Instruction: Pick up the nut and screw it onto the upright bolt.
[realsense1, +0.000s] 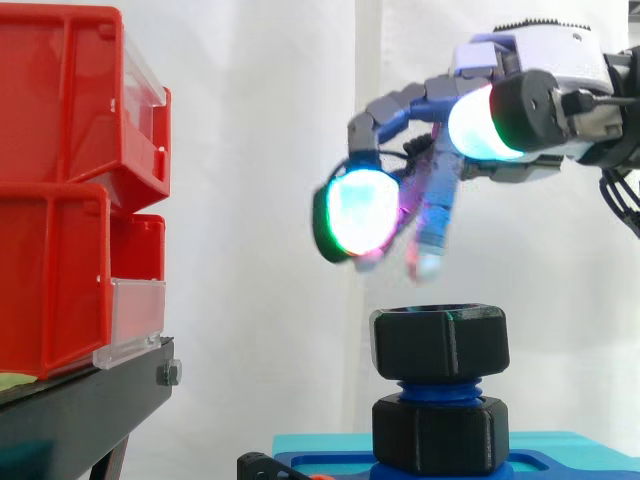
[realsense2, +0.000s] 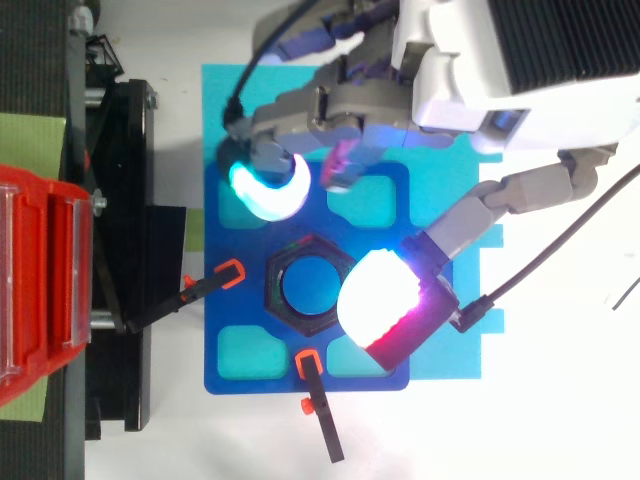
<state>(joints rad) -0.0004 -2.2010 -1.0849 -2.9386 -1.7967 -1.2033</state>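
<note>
Nuts: 2, black hex, upper nut (realsense1: 440, 343) over lower nut (realsense1: 440, 433). Bolt (realsense1: 438, 388): 1, blue. Fixture plate (realsense2: 225, 300): 1, blue. Clamps w/ orange tips: 2, left clamp (realsense2: 205, 290) & near clamp (realsense2: 318, 400). Red bins at left: 2 stacked, upper bin (realsense1: 60, 90), lower bin (realsense1: 50, 280). Black stand (realsense1: 80, 400): 1. Hand (realsense2: 440, 70): 1.

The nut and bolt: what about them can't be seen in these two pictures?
Side view: the thread of the bolt; the top nut and lower nut cover all but a blue sliver.
Side view: how far the top nut is screwed on; its wall hides that.
Top view: the lower nut, hidden under the top nut.
Top view: part of the blue plate, covered by the hand.
</note>
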